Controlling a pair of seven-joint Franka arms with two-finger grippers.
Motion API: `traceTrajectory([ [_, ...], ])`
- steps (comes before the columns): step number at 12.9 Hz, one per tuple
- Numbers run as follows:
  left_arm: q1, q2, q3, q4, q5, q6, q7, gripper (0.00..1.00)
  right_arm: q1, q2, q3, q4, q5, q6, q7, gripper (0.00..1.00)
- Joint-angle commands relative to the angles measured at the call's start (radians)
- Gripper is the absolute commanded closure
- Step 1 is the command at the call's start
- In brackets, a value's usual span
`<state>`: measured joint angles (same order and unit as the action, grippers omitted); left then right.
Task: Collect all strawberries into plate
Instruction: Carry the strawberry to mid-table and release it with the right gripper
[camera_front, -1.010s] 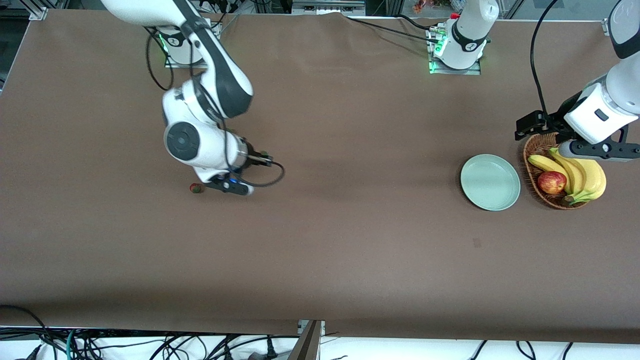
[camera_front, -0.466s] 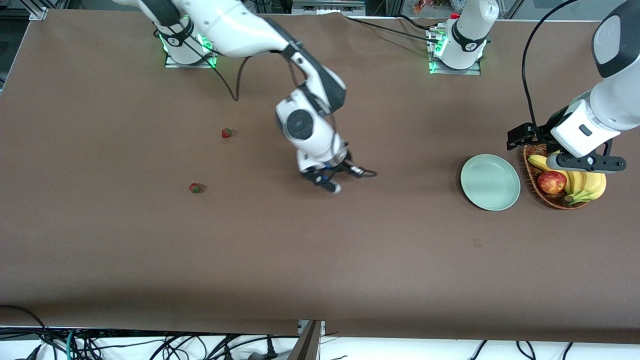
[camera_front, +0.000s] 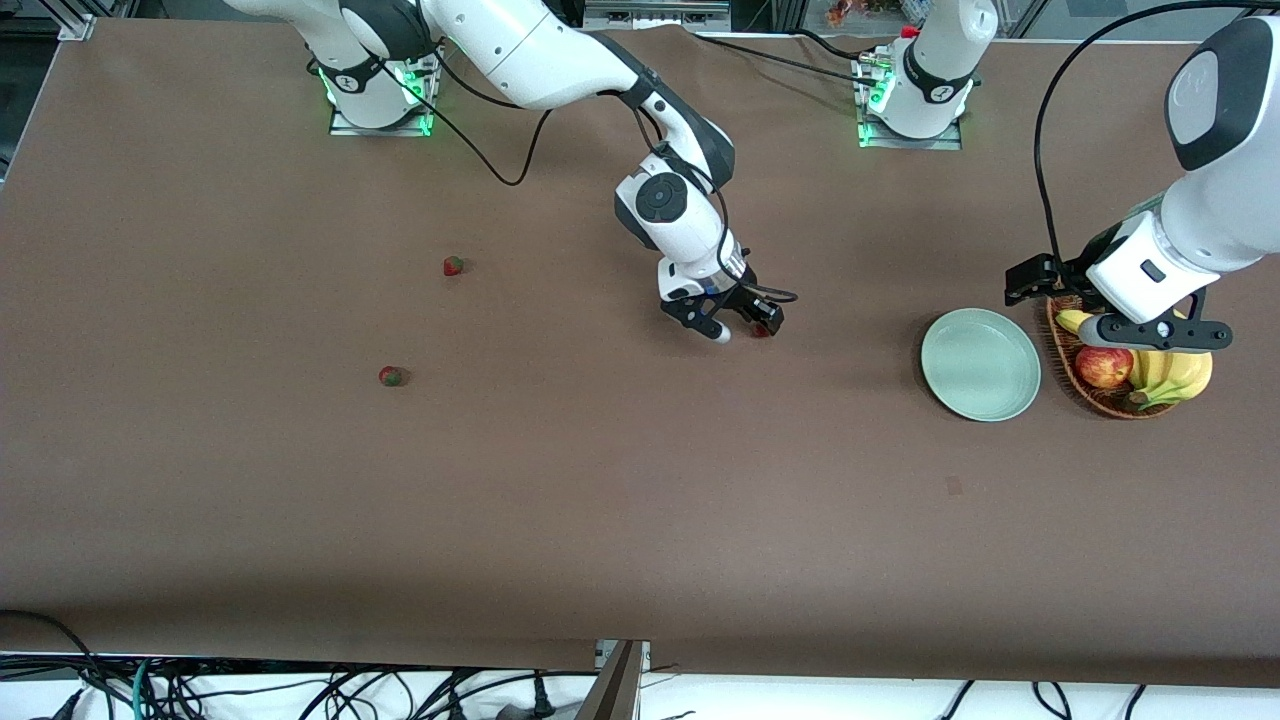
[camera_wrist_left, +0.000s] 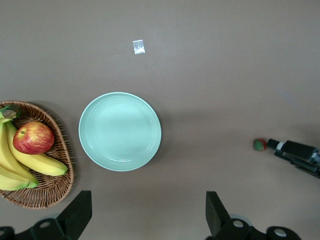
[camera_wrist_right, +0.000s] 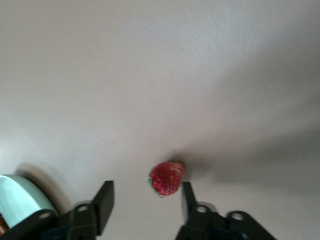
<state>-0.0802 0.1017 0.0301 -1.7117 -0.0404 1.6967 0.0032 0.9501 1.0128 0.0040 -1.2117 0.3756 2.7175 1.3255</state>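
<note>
Mid-bench, the right tool (camera_front: 737, 327) hangs open, 1 strawberry (camera_front: 762, 330) just off its fingertips, plate-side; the left tool (camera_wrist_left: 145, 212), open, waits over the basket (camera_front: 1085, 395).

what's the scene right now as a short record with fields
strawberries: three, all on the table, one by the right gripper, two toward the right arm's end
plate: empty, beside the basket
right gripper: open, low beside the first strawberry
left gripper: open, over the plate and basket
basket contents: bananas, apple

Bare table (camera_front: 860, 330) lies between the right tool (camera_front: 741, 327) and the plate (camera_front: 980, 364).
</note>
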Motion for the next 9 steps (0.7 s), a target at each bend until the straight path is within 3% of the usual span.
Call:
traceTrajectory([
  [1,-0.001,-0.014,0.001,-0.019,-0.026,0.017,-0.006,0.0,-0.042,-0.037,-0.009,0.018,-0.033,-0.121,-0.037,0.0],
  [3,-0.003,-0.014,0.001,-0.048,-0.026,0.05,-0.008,0.0,-0.077,-0.133,-0.025,-0.026,-0.064,-0.31,-0.157,0.0],
  [5,-0.003,-0.014,-0.044,-0.109,-0.026,0.125,-0.058,0.0,-0.143,-0.222,-0.045,-0.06,-0.064,-0.482,-0.225,0.0],
  [9,-0.003,0.015,-0.178,-0.207,-0.026,0.314,-0.268,0.0,-0.214,-0.29,-0.172,-0.068,-0.069,-0.886,-0.567,0.0],
])
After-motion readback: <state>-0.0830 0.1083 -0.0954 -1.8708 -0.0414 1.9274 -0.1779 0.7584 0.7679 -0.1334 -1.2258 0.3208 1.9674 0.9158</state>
